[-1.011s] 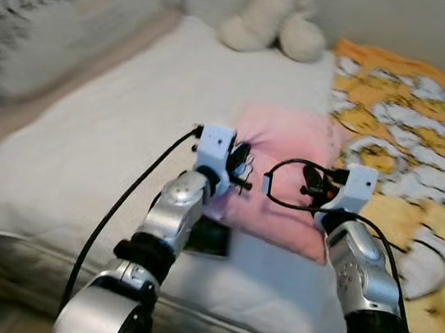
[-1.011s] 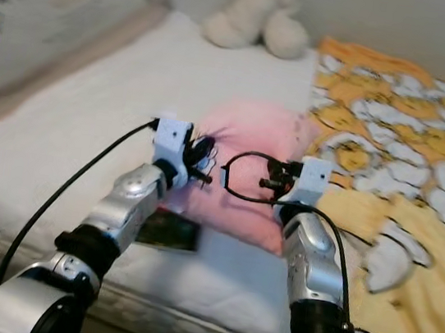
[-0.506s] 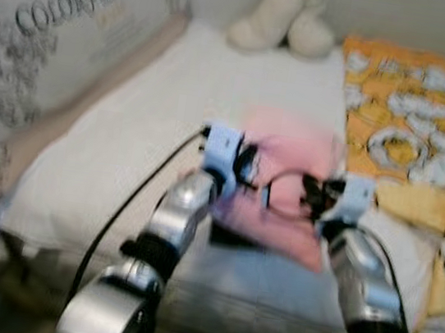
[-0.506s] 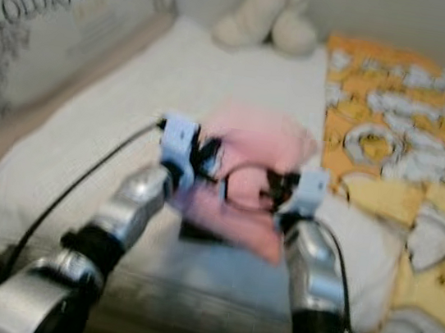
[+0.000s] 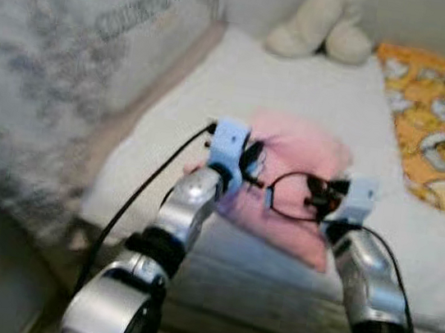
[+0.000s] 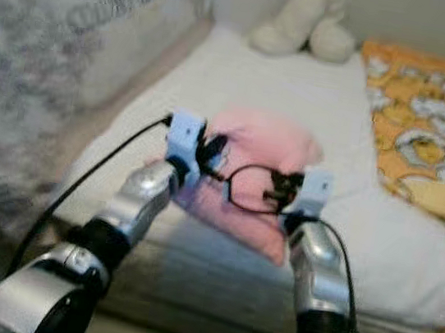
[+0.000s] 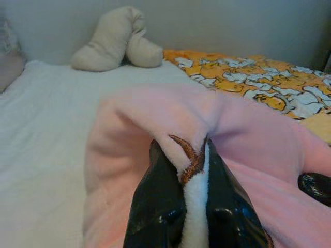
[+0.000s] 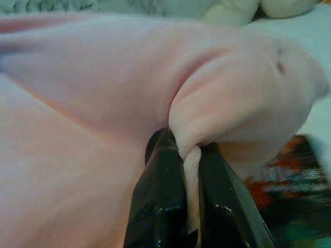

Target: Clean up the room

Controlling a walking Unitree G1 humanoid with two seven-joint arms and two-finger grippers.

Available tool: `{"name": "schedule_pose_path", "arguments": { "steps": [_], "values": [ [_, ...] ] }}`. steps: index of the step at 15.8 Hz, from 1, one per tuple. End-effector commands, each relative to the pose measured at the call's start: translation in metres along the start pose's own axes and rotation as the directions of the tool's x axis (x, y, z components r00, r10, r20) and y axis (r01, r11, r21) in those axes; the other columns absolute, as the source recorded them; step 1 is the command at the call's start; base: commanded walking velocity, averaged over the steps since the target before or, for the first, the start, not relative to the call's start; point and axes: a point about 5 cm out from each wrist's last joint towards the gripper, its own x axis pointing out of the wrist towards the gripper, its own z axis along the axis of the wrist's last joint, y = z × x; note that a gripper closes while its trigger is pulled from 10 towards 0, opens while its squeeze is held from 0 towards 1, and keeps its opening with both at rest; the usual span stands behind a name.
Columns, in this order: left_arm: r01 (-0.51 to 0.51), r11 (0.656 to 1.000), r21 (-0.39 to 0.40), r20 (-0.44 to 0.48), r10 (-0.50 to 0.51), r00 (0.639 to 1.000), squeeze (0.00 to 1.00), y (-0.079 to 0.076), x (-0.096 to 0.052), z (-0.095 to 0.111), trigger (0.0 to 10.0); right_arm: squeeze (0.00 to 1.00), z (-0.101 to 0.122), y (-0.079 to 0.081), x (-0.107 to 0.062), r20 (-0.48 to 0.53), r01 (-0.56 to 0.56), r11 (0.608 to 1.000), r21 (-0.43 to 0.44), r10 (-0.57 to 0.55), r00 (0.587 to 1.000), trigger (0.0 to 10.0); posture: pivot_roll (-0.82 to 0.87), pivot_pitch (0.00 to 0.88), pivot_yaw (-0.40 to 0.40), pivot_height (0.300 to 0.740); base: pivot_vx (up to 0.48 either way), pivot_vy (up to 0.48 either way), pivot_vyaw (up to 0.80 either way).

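While both grippers are pinching its edge, pink pillow (image 5: 291,176) is held up above white mattress (image 5: 315,97), long axis running 10-to-4 o'clock. Left gripper (image 7: 187,170) clamping trim; right gripper (image 8: 187,170) likewise. Cream plush toy (image 5: 320,35) sitting at 12, yellow patterned blanket (image 5: 439,131) at 2. Lettering on grey-patterned white pillow (image 6: 101,25) blurring, unreadable.

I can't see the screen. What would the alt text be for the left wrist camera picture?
The left gripper has its two black fingers pinched on a fold of a pink pillow held up over a white bed. Beyond it a cream plush toy sits by the wall, beside a yellow patterned blanket.
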Motion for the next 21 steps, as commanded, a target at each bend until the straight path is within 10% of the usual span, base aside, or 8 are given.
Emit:
{"name": "schedule_pose_path", "arguments": {
  "steps": [1,4,5,21],
  "values": [
    [-0.026,1.000,0.009,0.043,0.026,0.999,0.00,0.009,0.000,0.010,10.0,0.00,0.007,0.014,0.005,0.025,-0.057,0.998,-0.016,0.058,0.998,0.0,0.08,0.000,0.038,0.740,0.000,0.480,0.00],
    [-0.091,0.994,0.053,0.017,0.090,0.996,0.00,0.013,0.000,0.006,10.0,0.00,0.005,0.013,0.004,0.018,-0.050,0.999,-0.020,0.050,0.999,0.0,0.08,0.000,0.036,0.740,0.000,0.320,0.00],
    [-0.160,0.984,0.079,0.002,0.161,0.987,0.00,0.019,0.000,0.005,10.0,0.00,0.002,0.013,0.004,0.001,-0.042,0.999,-0.025,0.042,0.999,10.0,0.08,0.000,0.036,0.740,0.000,0.000,0.00],
    [-0.316,0.948,0.025,-0.030,0.317,0.948,0.00,0.039,-0.007,-0.006,10.0,0.00,-0.010,0.009,0.001,-0.042,0.000,0.996,-0.087,-0.003,0.999,10.0,0.08,0.000,0.021,0.740,0.447,0.000,0.44]
  ]
}}
